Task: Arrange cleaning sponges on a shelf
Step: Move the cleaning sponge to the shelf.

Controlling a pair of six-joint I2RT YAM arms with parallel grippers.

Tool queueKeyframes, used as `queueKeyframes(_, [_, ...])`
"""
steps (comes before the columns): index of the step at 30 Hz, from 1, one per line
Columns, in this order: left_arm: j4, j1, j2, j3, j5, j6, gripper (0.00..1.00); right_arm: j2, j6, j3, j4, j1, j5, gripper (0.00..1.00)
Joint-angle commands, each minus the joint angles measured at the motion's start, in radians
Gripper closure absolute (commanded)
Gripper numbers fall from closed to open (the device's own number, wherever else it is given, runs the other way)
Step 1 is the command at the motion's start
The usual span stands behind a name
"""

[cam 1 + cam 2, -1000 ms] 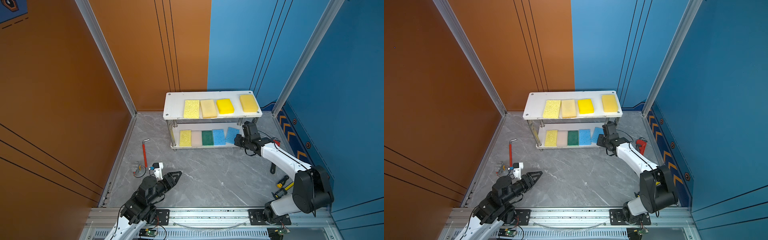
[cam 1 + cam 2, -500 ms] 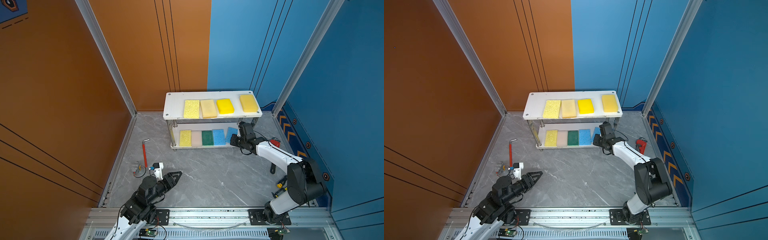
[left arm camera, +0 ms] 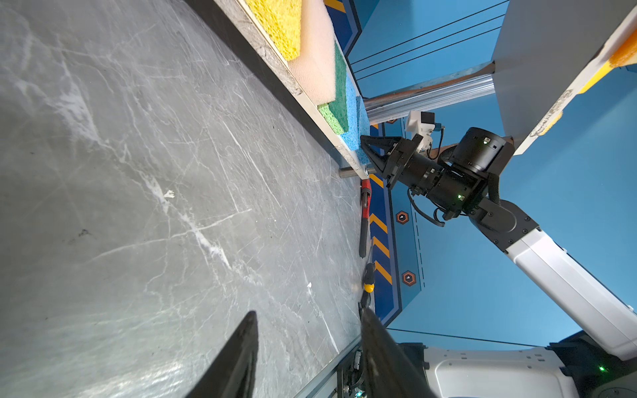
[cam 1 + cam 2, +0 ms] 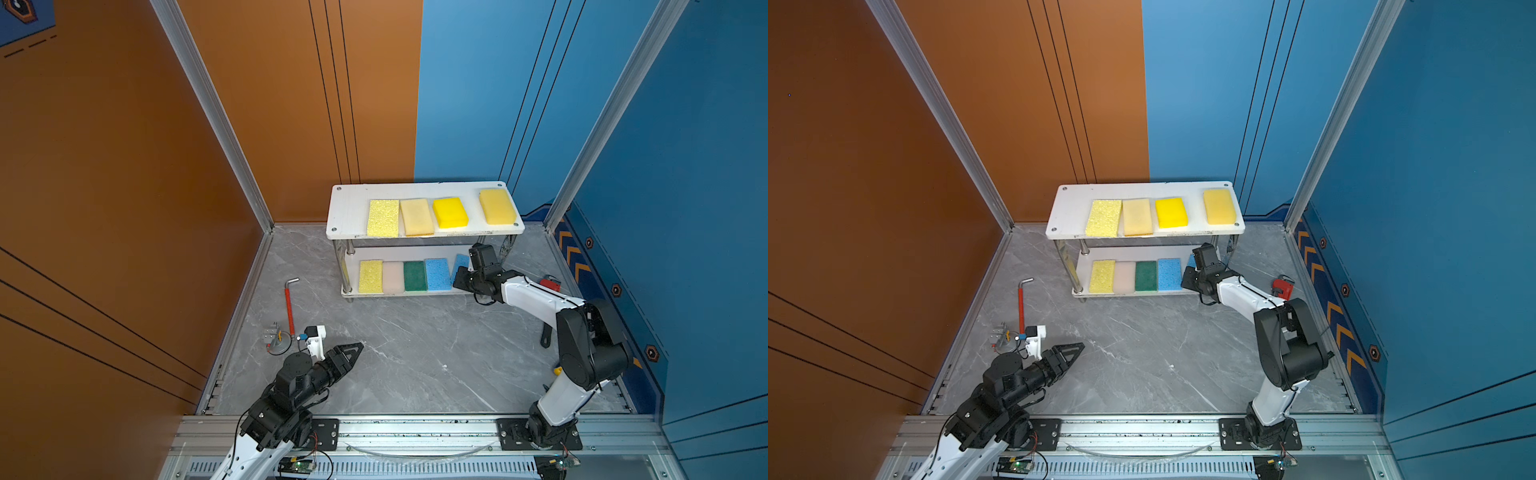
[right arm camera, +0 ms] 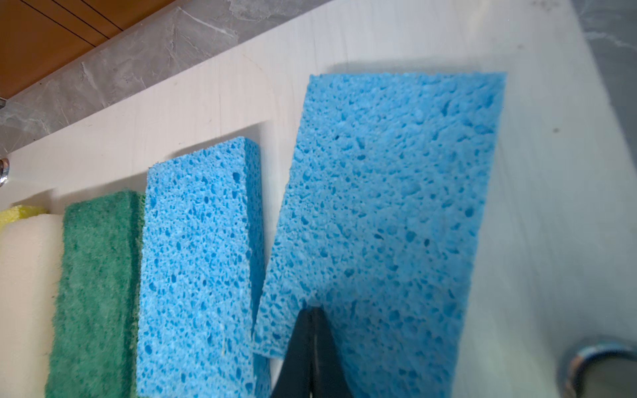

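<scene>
The shelf (image 4: 349, 208) carries several cleaning sponges on each board in both top views. Its lower board holds a yellow (image 4: 370, 276), a pinkish (image 4: 393, 276), a green (image 4: 414, 275) and a blue one (image 4: 437, 274), side by side. A second blue sponge (image 5: 386, 206) lies skewed beside that one. My right gripper (image 5: 313, 308) is shut, its tip resting on top of this skewed sponge near the front edge, with nothing between the jaws. My left gripper (image 3: 309, 312) hangs open and empty over the grey floor, far from the shelf.
A red hex wrench (image 4: 289, 303) and a small metal part (image 4: 272, 334) lie on the floor at the left. A red pipe wrench (image 4: 550, 284) and a screwdriver (image 3: 368, 279) lie by the right wall. A chrome post (image 5: 599, 365) stands close to my right gripper.
My right gripper has moved left along the lower board onto the skewed blue sponge, and its jaws have closed. The left arm has not moved.
</scene>
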Motion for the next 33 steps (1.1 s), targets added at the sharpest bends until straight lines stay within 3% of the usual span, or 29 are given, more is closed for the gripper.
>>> queueKeyframes(1, [-0.047, 0.014, -0.019, 0.008, 0.023, 0.010, 0.51, 0.011, 0.015, 0.013, -0.011, 0.001, 0.013, 1.00])
queueKeyframes(8, [-0.048, 0.019, -0.020, 0.006, 0.027, 0.011, 0.51, -0.048, -0.035, -0.007, -0.112, -0.013, 0.014, 1.00])
queueKeyframes(19, [-0.034, 0.025, -0.019, 0.000, 0.029, 0.009, 0.51, -0.113, -0.124, 0.012, -0.253, -0.056, -0.082, 1.00])
queueKeyframes(23, [-0.026, 0.027, -0.019, -0.004, 0.029, 0.006, 0.51, -0.118, -0.122, 0.029, -0.229, -0.043, -0.094, 1.00])
queueKeyframes(33, [-0.030, 0.032, -0.014, -0.004, 0.038, 0.009, 0.51, -0.166, -0.107, -0.039, 0.012, 0.000, 0.068, 1.00])
